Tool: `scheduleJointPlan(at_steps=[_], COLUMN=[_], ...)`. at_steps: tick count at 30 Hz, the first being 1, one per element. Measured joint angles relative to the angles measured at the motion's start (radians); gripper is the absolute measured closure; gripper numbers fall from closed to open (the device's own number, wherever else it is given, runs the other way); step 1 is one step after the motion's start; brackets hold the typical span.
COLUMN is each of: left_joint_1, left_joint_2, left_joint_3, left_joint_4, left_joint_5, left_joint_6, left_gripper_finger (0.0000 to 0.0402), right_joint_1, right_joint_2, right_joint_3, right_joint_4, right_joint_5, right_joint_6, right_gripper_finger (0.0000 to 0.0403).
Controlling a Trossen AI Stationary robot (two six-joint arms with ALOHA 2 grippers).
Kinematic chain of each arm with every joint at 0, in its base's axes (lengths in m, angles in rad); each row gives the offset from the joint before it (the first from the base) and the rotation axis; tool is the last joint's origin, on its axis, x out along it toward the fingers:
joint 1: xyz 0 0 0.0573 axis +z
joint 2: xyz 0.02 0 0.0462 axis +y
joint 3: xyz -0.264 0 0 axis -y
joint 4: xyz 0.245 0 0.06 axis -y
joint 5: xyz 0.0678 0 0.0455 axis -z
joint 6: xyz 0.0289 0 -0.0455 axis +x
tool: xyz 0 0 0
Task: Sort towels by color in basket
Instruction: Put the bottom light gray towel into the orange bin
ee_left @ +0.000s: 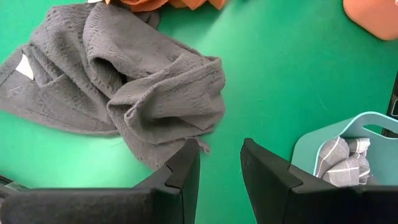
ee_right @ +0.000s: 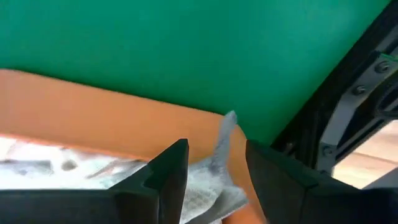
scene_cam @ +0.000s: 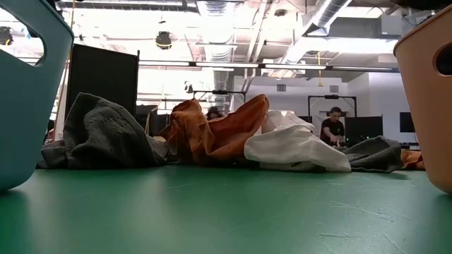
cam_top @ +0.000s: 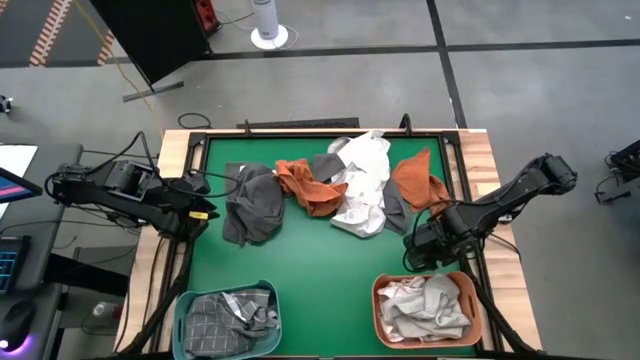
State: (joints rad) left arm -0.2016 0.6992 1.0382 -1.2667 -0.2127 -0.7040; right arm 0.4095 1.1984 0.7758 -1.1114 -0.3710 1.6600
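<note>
A dark grey towel (cam_top: 252, 205) lies crumpled on the green mat at the left. My left gripper (cam_top: 205, 212) is open right beside it; in the left wrist view the fingers (ee_left: 186, 165) stand at the towel's (ee_left: 124, 81) near edge. Rust orange towels (cam_top: 305, 185), a white towel (cam_top: 362, 185) and another dark grey towel (cam_top: 395, 212) lie in a row across the middle. My right gripper (cam_top: 420, 255) is open over the far rim of the orange basket (cam_top: 380, 300). A pale cloth corner (ee_right: 225, 140) sticks up between its fingers.
A teal basket (cam_top: 190, 300) with grey checked towels stands at the near left. The orange basket's (ee_right: 93, 118) pale towels (cam_top: 428, 305) fill it. A black frame (cam_top: 300, 128) rims the mat. The mat between the baskets is bare green. A person (scene_cam: 332, 127) is far behind the table.
</note>
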Motion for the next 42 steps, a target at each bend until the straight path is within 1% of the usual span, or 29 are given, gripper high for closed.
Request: scheduleJointPlan(at_steps=[2,4,12,17,22,25,27,31,33,35,37,40,42], left_joint_1=[0.0,0.0,0.0,0.0,0.0,0.0,0.0,0.0,0.0,0.0,0.0,0.0,0.0], left_joint_2=[0.0,0.0,0.0,0.0,0.0,0.0,0.0,0.0,0.0,0.0,0.0,0.0,0.0], left_joint_3=[0.0,0.0,0.0,0.0,0.0,0.0,0.0,0.0,0.0,0.0,0.0,0.0,0.0], left_joint_4=[0.0,0.0,0.0,-0.001,-0.001,-0.001,-0.001,-0.001,-0.001,-0.001,-0.001,-0.001,-0.001], left_joint_5=[0.0,0.0,0.0,0.0,0.0,0.011,0.028,0.031,0.031,0.032,0.032,0.031,0.025], left_joint_6=[0.0,0.0,0.0,0.004,0.004,0.002,0.001,-0.001,-0.005,-0.012,-0.016,-0.013,-0.01], left_gripper_finger=[0.0291,0.0291,0.0291,0.0291,0.0291,0.0291,0.0291,0.0291,0.0291,0.0291,0.0291,0.0291,0.0291], right_joint_1=[0.003,0.004,0.002,0.002,0.002,0.005,0.016,0.069,0.118,0.174,0.232,0.301,0.336], right_joint_2=[0.0,0.0,0.0,0.0,-0.008,-0.031,-0.054,-0.086,-0.086,-0.069,-0.027,0.055,0.116], right_joint_3=[-0.006,-0.012,-0.014,-0.014,-0.007,0.035,0.072,0.124,0.129,0.129,0.129,0.128,0.128], right_joint_4=[-0.002,0.0,0.043,0.07,0.082,0.086,0.101,0.23,0.313,0.339,0.325,0.267,0.257], right_joint_5=[0.0,0.0,-0.008,-0.024,-0.034,-0.038,-0.023,-0.017,0.011,0.039,0.055,0.056,0.056], right_joint_6=[-0.005,-0.013,-0.062,-0.073,-0.089,-0.135,-0.165,-0.227,-0.248,-0.248,-0.248,-0.243,-0.209], right_gripper_finger=[0.0209,0.0226,0.033,0.0387,0.0385,0.0386,0.0387,0.0388,0.0388,0.0388,0.0388,0.0385,0.0381])
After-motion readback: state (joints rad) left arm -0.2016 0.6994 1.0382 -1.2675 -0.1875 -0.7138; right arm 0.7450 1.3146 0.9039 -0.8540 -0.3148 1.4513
